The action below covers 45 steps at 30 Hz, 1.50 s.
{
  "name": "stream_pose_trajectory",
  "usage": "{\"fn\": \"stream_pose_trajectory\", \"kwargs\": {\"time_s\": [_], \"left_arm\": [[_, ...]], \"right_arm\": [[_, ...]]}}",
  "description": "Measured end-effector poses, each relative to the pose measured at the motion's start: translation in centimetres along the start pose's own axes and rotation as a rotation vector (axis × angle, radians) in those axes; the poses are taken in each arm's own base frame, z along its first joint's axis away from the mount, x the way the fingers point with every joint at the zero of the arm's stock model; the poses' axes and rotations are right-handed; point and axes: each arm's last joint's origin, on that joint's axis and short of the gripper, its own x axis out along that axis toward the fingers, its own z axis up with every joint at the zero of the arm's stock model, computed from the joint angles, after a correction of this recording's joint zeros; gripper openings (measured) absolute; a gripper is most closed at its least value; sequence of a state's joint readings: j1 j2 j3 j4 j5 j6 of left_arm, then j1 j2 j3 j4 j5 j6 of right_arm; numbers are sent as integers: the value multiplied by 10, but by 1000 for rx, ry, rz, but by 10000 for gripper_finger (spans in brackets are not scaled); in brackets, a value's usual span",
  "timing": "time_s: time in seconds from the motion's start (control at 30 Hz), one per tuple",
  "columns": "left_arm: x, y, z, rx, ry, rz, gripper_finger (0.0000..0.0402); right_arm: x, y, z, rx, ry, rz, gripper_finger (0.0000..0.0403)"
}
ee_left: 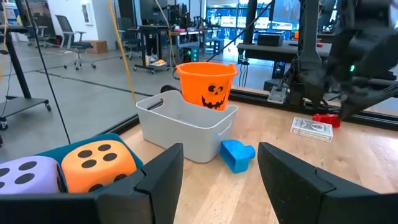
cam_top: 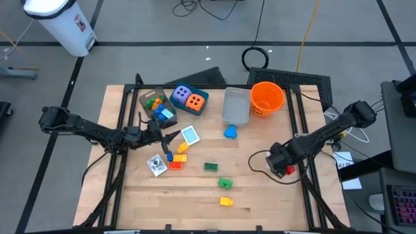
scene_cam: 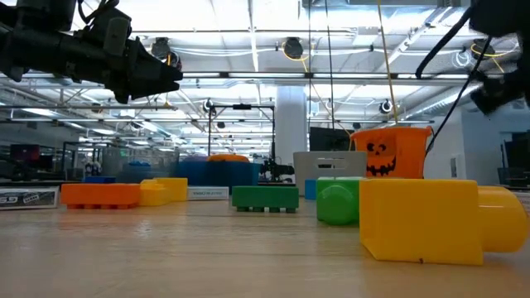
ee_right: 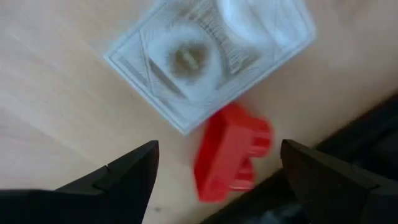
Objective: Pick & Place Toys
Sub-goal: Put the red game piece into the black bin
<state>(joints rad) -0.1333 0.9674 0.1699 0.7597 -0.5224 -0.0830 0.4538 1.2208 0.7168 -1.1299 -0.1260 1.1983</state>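
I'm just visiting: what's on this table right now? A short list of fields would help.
left gripper: open, holding nothing, above the table near the dice
right gripper: open, over a red brick beside a card
dice: purple and orange, in a teal box
containers: grey bin, orange bucket
loose bricks: scattered on the table

Wooden table (cam_top: 273, 195) carries scattered bricks (cam_top: 210, 167), cards (cam_top: 190, 135), bucket (cam_top: 267, 97), bin (cam_top: 236, 106).
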Motion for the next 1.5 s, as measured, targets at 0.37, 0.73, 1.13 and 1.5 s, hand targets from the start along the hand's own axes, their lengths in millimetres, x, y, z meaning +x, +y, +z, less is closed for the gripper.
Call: {"fn": "stream_pose_trajectory", "kwargs": {"time_s": [0.37, 0.73, 1.13, 1.5], "left_arm": [[0, 0, 0, 0, -1, 1, 216], [0, 0, 0, 0, -1, 0, 216], [0, 0, 0, 0, -1, 0, 216], [0, 0, 0, 0, 0, 0, 216]], "right_arm": [[34, 1, -1, 0, 164, -22, 325], [35, 2, 0, -37, 141, 11, 276], [34, 5, 0, -83, 171, 54, 149], [1, 26, 3, -186, 101, 235, 106]]}}
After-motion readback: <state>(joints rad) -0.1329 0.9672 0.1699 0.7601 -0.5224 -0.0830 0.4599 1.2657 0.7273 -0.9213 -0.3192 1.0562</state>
